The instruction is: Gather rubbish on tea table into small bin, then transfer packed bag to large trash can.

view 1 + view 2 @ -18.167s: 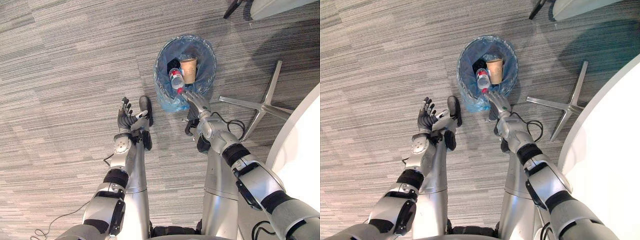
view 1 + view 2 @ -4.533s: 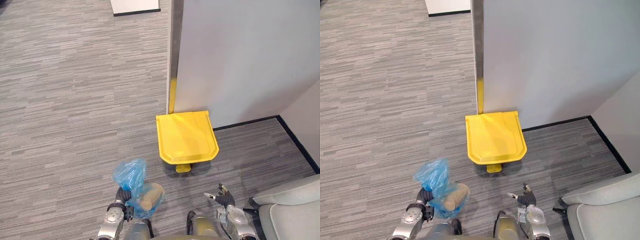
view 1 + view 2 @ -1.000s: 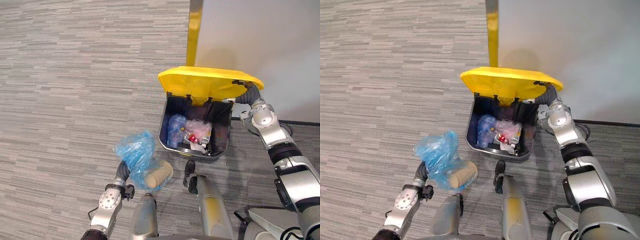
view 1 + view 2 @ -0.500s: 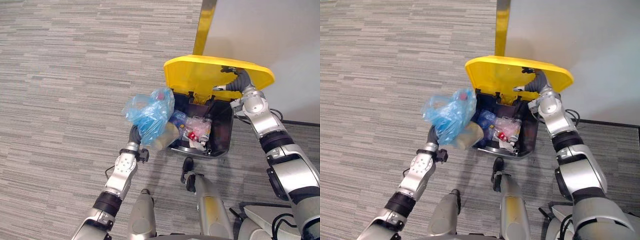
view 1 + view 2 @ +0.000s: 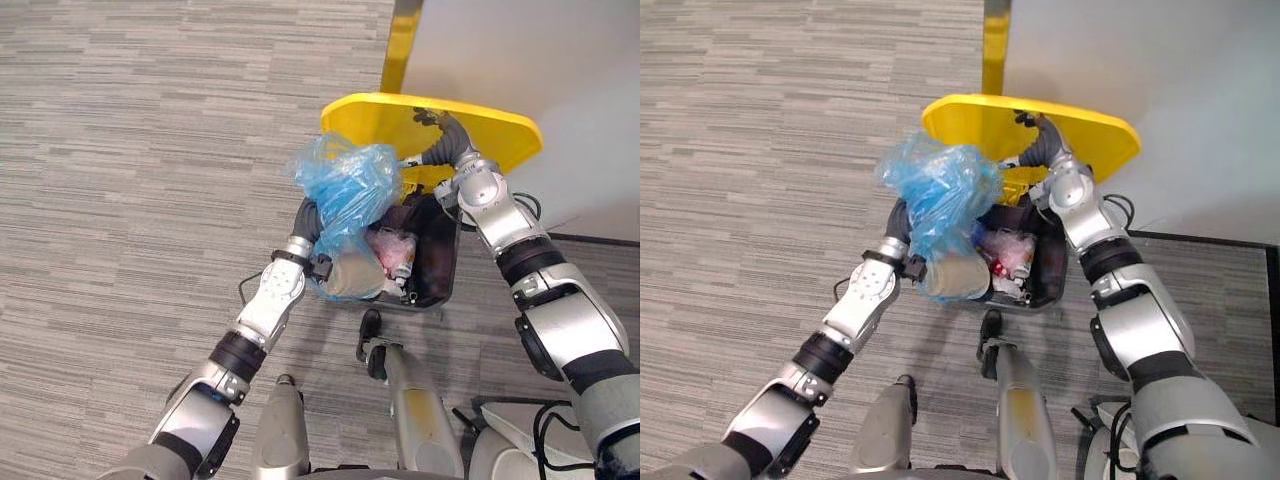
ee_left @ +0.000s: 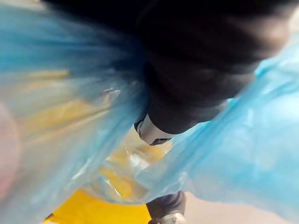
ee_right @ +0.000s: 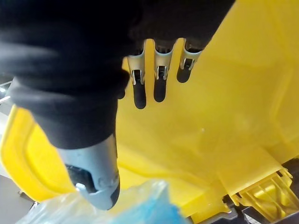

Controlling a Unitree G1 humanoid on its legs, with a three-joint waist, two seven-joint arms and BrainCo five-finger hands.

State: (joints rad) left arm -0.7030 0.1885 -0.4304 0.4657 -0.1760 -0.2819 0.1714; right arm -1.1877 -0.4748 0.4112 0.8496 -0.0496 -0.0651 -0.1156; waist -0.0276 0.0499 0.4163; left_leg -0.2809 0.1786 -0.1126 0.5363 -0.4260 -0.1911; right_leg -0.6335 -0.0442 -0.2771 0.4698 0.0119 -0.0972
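Bag (image 5: 350, 185) of rubbish, blue, is raised on the left hand (image 5: 311, 224) over the open large trash can (image 5: 446, 280); that hand's grip is closed on the bag. The right hand (image 5: 443, 140) props the yellow lid (image 5: 500, 135) with straightened fingers (image 7: 157, 91). The drop probably goes best with the bag centred past the near rim, lid held high. One bag, one can, one lid.

Left arm stretched forward, left hand (image 5: 310, 220) raised, seemingly clenched on bag (image 5: 345, 185). Right arm extended up, right hand (image 7: 160, 70) flat, fingers (image 7: 139, 95) straight.
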